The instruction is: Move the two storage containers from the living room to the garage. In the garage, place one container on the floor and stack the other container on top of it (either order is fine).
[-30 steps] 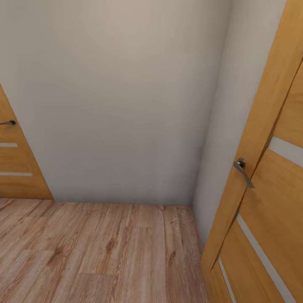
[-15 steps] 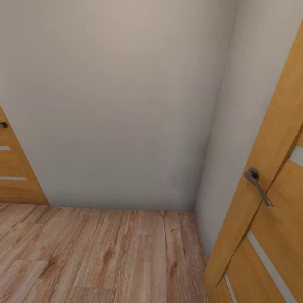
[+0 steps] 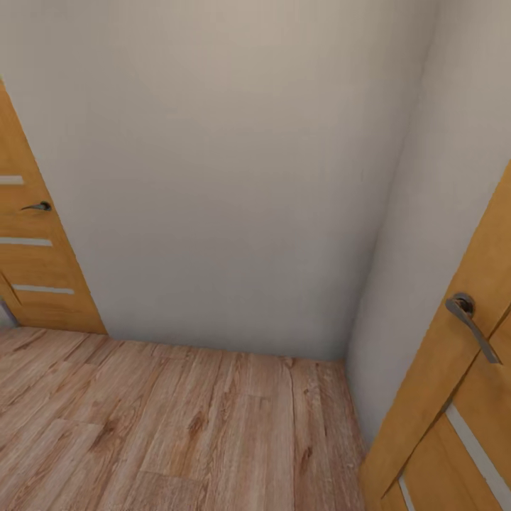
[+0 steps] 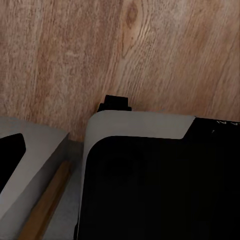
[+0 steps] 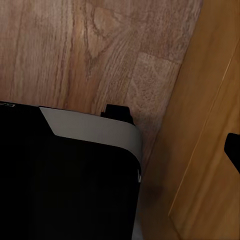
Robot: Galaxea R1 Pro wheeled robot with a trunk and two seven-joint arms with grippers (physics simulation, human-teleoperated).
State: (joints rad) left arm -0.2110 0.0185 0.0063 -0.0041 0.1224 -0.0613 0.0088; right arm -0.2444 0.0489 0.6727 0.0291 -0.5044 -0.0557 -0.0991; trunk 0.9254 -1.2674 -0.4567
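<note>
Setting: a corner of a room with a light wood plank floor (image 3: pixel 177 419) and plain cream walls (image 3: pixel 227 177); the head view looks forward and down into the corner where two walls meet.
Left door: a wood door (image 3: pixel 32 262) with pale horizontal strips stands at the left edge of the head view, bearing a small dark lever handle (image 3: pixel 37 206).
Right door: a second wood door (image 3: pixel 461 397) of like make stands at the right edge, angled toward the camera, with a grey lever handle (image 3: pixel 470 323) and pale strips lower down.
Robot base, left wrist view: a black body with a pale grey rim (image 4: pixel 142 125) lies over the plank floor (image 4: pixel 100 50); a small black part (image 4: pixel 116 103) juts at its edge.
Robot base, right wrist view: the same sort of black body with a grey rim (image 5: pixel 90 131) sits just beside a wood door panel (image 5: pixel 205 125); plank floor (image 5: pixel 90 50) lies beyond it.
Left claw: whether it is clenched or released cannot be told from these views.
Right claw: a black tip (image 5: pixel 233 150) shows at the frame edge; its state cannot be told.
Storage containers: their place cannot be told from these views.
</note>
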